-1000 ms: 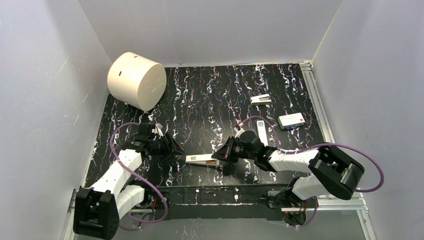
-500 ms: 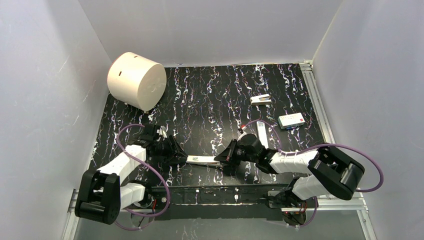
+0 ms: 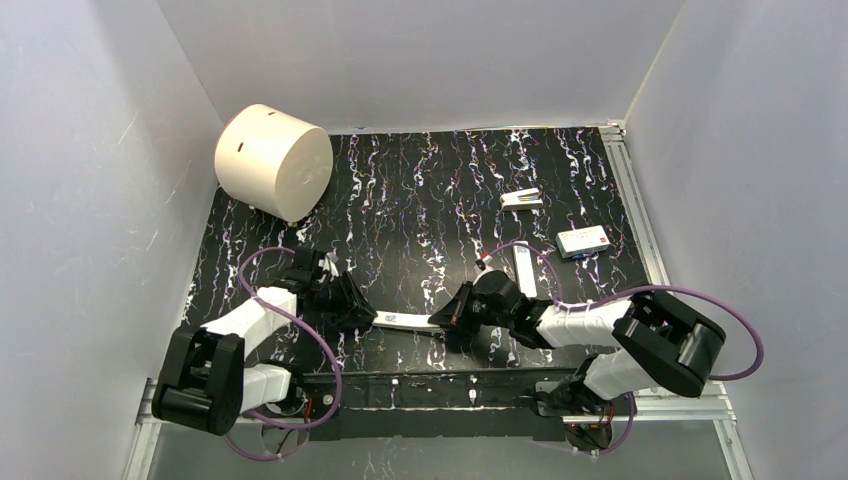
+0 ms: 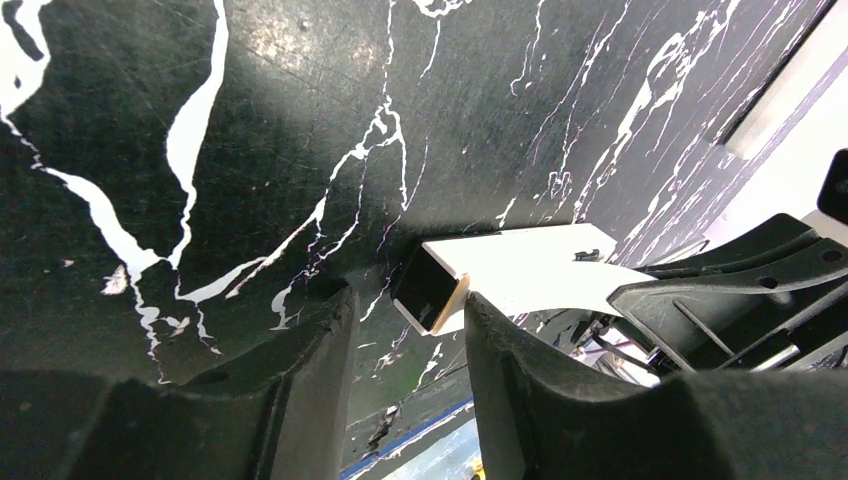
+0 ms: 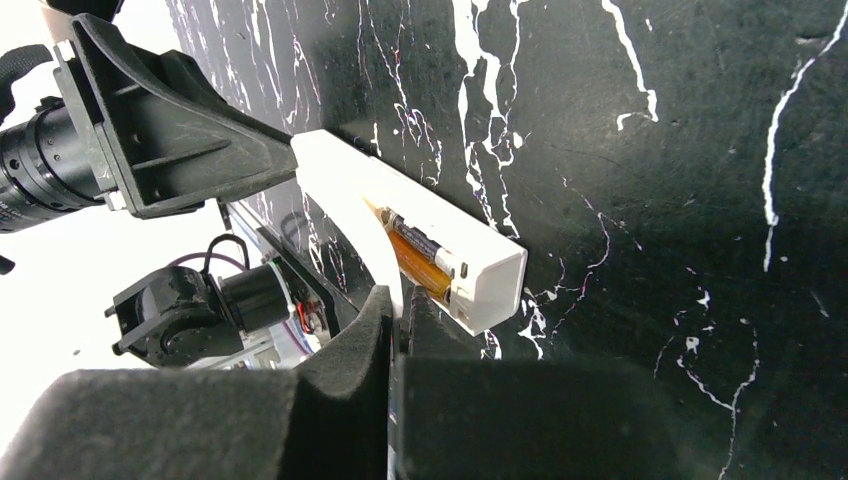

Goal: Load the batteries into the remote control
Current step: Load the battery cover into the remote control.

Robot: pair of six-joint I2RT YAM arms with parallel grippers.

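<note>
The remote (image 3: 405,320) lies at the near edge of the table (image 3: 420,200), between the two arms, with its recess facing up. Two batteries (image 5: 418,258) sit side by side in the recess, so I judge the loading nearly done.

The right gripper (image 5: 398,300) is almost fully closed and seems to pinch the end of the remote's battery cover. The left gripper (image 4: 408,303) is open and holds nothing; the other end of the remote sits between its fingers.

The next move calls for the left fingers to close gently on that end without tilting the remote.

I count one remote, two batteries, one cylinder (image 3: 272,160), one box (image 3: 583,240), one small white piece and one strip (image 3: 524,268).
</note>
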